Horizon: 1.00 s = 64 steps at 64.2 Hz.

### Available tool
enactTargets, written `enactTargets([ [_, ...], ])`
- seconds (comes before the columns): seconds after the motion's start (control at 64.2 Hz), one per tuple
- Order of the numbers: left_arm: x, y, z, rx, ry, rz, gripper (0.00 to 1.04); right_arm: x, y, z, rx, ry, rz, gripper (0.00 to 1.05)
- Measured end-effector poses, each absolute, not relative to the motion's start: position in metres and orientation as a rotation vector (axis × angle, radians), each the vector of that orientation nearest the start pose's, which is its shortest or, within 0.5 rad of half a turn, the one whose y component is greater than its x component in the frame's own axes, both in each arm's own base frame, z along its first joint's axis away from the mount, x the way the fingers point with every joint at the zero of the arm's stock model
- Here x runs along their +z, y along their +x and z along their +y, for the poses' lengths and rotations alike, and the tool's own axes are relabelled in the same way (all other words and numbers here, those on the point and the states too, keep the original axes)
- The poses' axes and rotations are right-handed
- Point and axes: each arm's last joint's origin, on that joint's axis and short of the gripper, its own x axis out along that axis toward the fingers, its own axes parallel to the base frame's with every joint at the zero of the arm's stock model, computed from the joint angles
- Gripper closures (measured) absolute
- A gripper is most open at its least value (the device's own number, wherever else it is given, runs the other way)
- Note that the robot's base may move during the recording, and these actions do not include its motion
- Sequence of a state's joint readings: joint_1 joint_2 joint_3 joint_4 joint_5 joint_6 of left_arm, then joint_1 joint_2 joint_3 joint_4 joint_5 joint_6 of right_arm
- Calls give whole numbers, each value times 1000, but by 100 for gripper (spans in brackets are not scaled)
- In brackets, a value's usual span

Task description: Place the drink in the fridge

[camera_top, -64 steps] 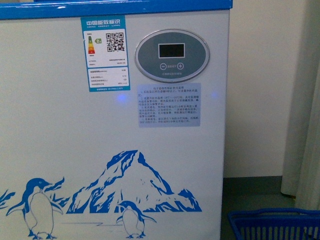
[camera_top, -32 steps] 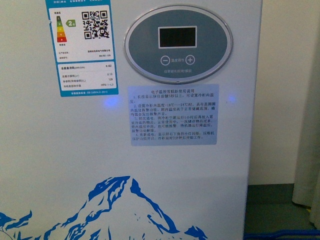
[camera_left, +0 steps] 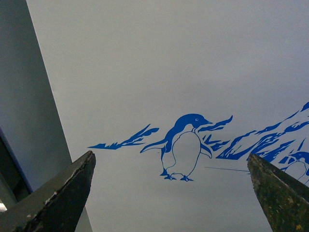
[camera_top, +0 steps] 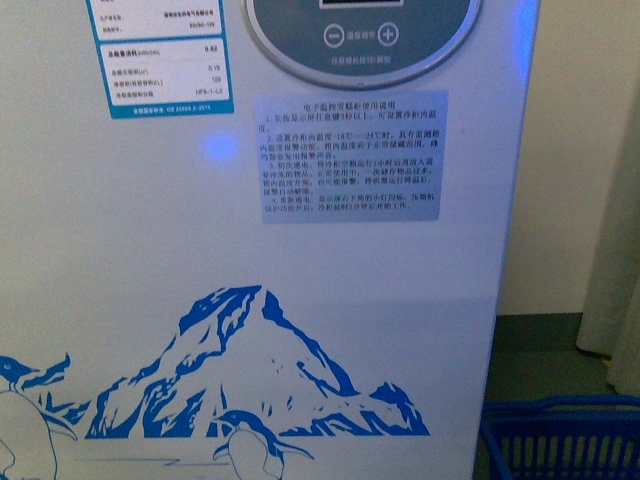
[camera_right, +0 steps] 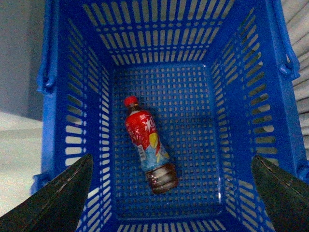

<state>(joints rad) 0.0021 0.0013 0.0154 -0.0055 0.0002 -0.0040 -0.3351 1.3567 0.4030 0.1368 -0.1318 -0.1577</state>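
The drink (camera_right: 147, 145), a small bottle with a red cap, red wrap and brown lower end, lies on its side on the floor of a blue slatted basket (camera_right: 246, 96) in the right wrist view. My right gripper (camera_right: 171, 193) is open and empty, well above the basket. The fridge (camera_top: 150, 300) fills the front view: a white wall with a blue penguin-and-mountain print; its lid is out of view. My left gripper (camera_left: 171, 186) is open and empty, facing the fridge wall (camera_left: 169, 63).
The blue basket's rim (camera_top: 560, 420) shows on the floor at the fridge's right, in the front view. A cream wall (camera_top: 580, 150) stands behind it. A grey panel (camera_left: 24, 96) borders the fridge in the left wrist view.
The front view has dropped and drawn closer to the fridge: the blue top rim and most of the control panel have left the frame, and the penguin print and basket rim are back in view.
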Motion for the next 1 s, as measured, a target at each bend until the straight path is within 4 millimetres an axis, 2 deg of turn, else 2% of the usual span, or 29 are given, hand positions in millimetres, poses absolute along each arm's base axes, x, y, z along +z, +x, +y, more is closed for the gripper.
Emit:
enactTargets([
  [0.047,168,97,0,2,-4,-9,8,119,218,-75,-118,34,821,7],
  [0.062,168,97,0,2,-4,-9,8,55,258,-89,-78,2,910,7],
  [0.109,168,97,0,2,-4,-9,8,42,262,-88,-64,-3,928,7],
  [0.265,168,97,0,2,-4,-9,8,-21,273,-75,39,-23,1006,7],
  [0.467,168,97,0,2,-4,-9,8,-70,280,-65,107,-51,1052,7],
  [0.686,168,97,0,2,-4,-9,8,-114,290,-57,151,-121,1091,7],
  [0.997,168,97,0,2,-4,-9,8,-162,302,-56,148,-192,1145,7],
])
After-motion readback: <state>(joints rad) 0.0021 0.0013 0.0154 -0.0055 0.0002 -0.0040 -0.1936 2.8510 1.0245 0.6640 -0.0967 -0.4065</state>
